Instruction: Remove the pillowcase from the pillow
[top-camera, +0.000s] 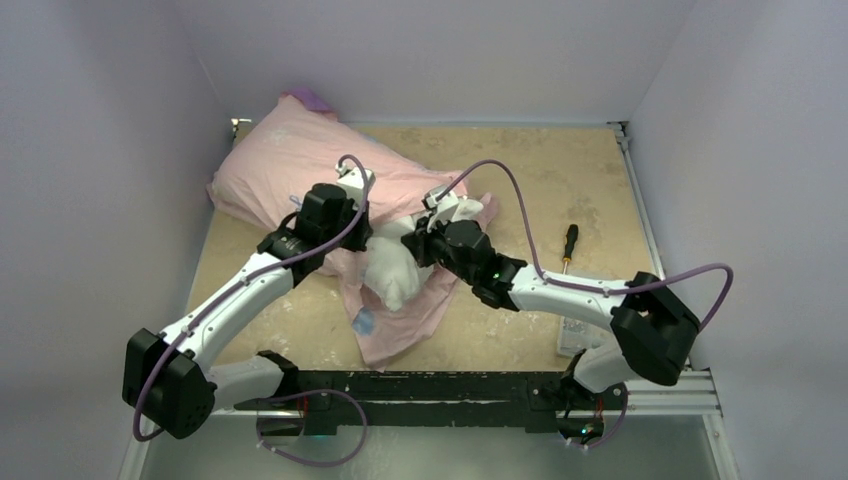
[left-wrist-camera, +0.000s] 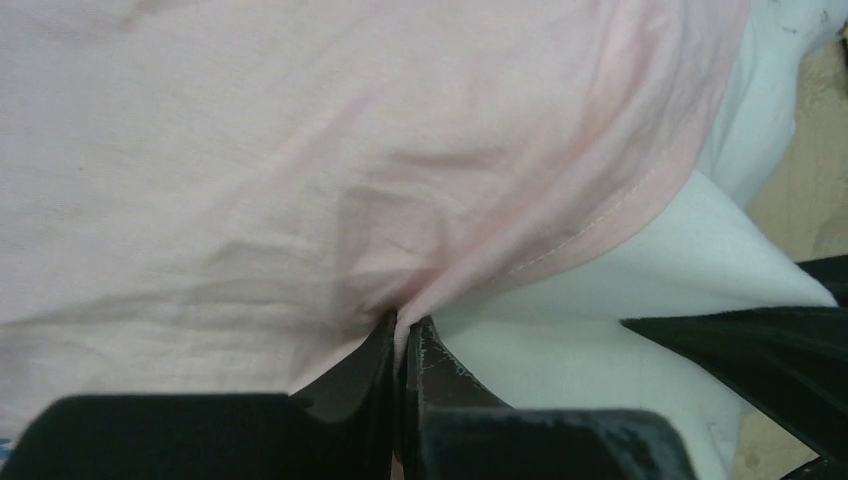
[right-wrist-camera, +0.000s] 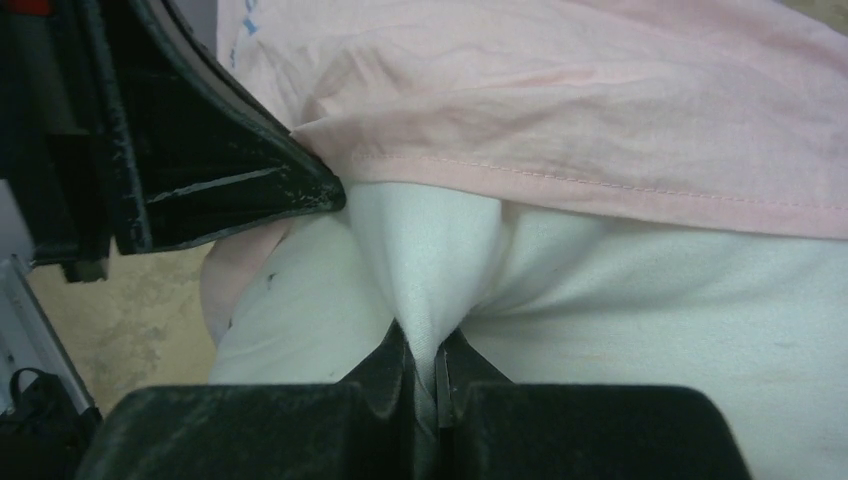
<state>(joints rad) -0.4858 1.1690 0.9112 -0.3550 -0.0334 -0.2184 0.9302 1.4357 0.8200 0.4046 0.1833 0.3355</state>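
Observation:
The pillowcase (top-camera: 290, 165), pale pink side out, covers most of the pillow at the back left; a loose flap trails toward the table's front. A white corner of the pillow (top-camera: 392, 272) sticks out of its open end in the middle. My left gripper (top-camera: 362, 225) is shut on the pillowcase hem (left-wrist-camera: 560, 255), seen close in the left wrist view (left-wrist-camera: 405, 340). My right gripper (top-camera: 415, 245) is shut on a pinched fold of the white pillow (right-wrist-camera: 440, 250), seen in the right wrist view (right-wrist-camera: 428, 350). The pink hem (right-wrist-camera: 620, 190) lies just above that fold.
A screwdriver (top-camera: 567, 246) with a black handle lies on the table behind the right forearm. A small clear object (top-camera: 575, 335) sits near the right arm's base. Purple walls close in the left, back and right sides.

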